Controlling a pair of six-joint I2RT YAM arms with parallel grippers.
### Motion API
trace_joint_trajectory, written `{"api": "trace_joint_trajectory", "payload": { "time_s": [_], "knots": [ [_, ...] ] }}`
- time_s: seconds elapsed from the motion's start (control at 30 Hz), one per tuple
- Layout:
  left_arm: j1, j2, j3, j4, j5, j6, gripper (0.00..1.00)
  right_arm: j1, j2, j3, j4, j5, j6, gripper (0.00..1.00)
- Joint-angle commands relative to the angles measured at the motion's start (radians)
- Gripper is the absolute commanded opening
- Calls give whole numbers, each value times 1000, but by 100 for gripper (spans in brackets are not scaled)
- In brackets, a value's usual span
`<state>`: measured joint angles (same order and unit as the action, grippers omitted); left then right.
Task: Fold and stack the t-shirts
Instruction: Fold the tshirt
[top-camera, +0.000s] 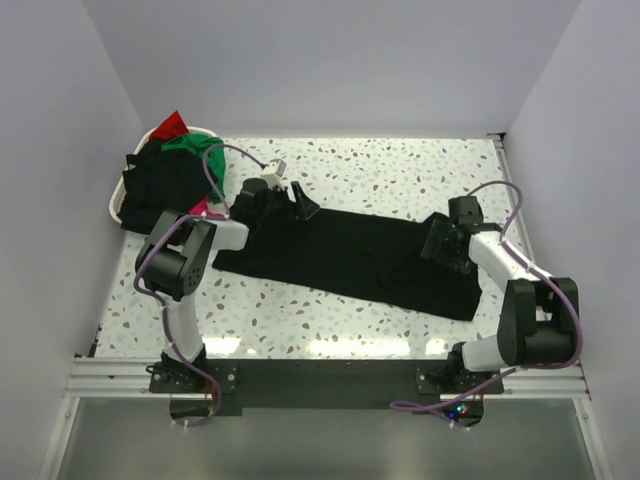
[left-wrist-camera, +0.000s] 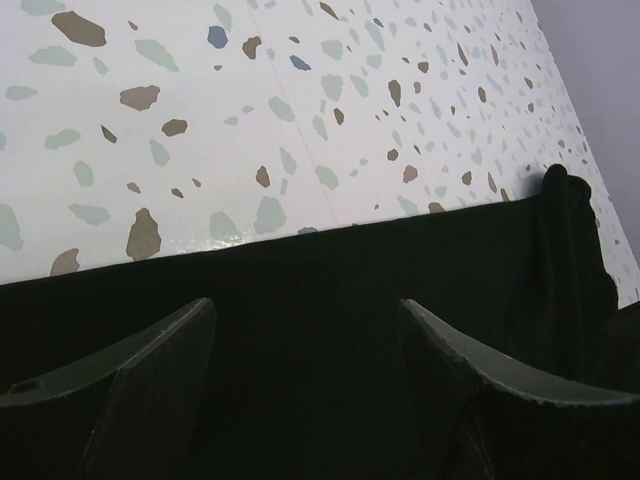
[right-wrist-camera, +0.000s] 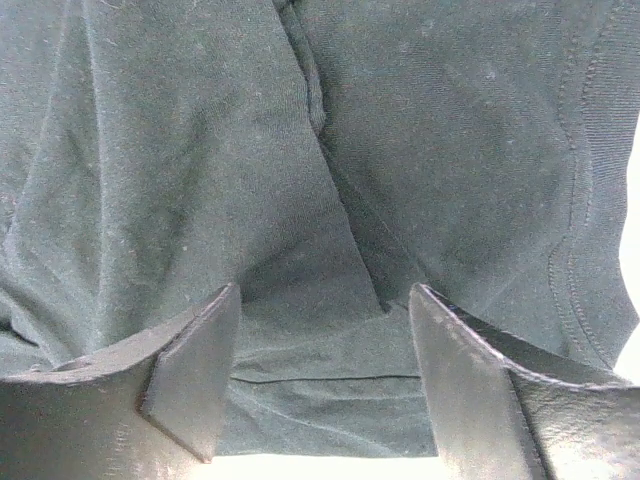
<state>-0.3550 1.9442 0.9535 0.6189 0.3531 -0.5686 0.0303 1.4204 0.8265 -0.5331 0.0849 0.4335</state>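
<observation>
A black t-shirt (top-camera: 350, 258) lies spread across the table, folded into a long band running from left to lower right. My left gripper (top-camera: 298, 205) is open over the shirt's far left edge; in the left wrist view it (left-wrist-camera: 305, 325) stands apart over black cloth (left-wrist-camera: 330, 290). My right gripper (top-camera: 447, 246) is open on the shirt's right end. In the right wrist view it (right-wrist-camera: 322, 305) straddles a wrinkled fold of the cloth (right-wrist-camera: 330, 150) as it starts to close. More shirts, black (top-camera: 160, 185), green (top-camera: 190, 145) and red (top-camera: 172, 125), are piled at the far left.
A white basket (top-camera: 113, 205) at the far left holds the pile of shirts. The speckled table (top-camera: 400, 170) ends at white walls behind and on both sides. A bit of pink cloth (top-camera: 200, 209) shows beside the left arm.
</observation>
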Motion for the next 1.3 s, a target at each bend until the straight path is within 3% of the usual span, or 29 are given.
{"api": "trace_joint_trajectory", "payload": {
  "time_s": [0.0, 0.2, 0.3, 0.57, 0.63, 1.27],
  "knots": [
    [-6, -62, -9, 39, 10, -4, 78, -7, 23, -6, 19, -27, 7, 70],
    [-6, -71, -12, 36, 6, -1, 79, -7, 18, -13, 13, -53, -7, 57],
    [-6, -71, -12, 33, 4, 1, 79, -7, 5, -21, -4, -50, -13, 46],
    [-7, -73, -13, 36, 10, -4, 79, -6, -127, -35, -90, -57, -19, 6],
    [-6, -70, -12, 36, 12, -4, 79, -6, -165, -36, -116, -65, -12, 2],
    [-4, -83, 13, -31, 43, 27, 79, 19, -394, -73, -274, -108, 77, 0]
  ]
}}
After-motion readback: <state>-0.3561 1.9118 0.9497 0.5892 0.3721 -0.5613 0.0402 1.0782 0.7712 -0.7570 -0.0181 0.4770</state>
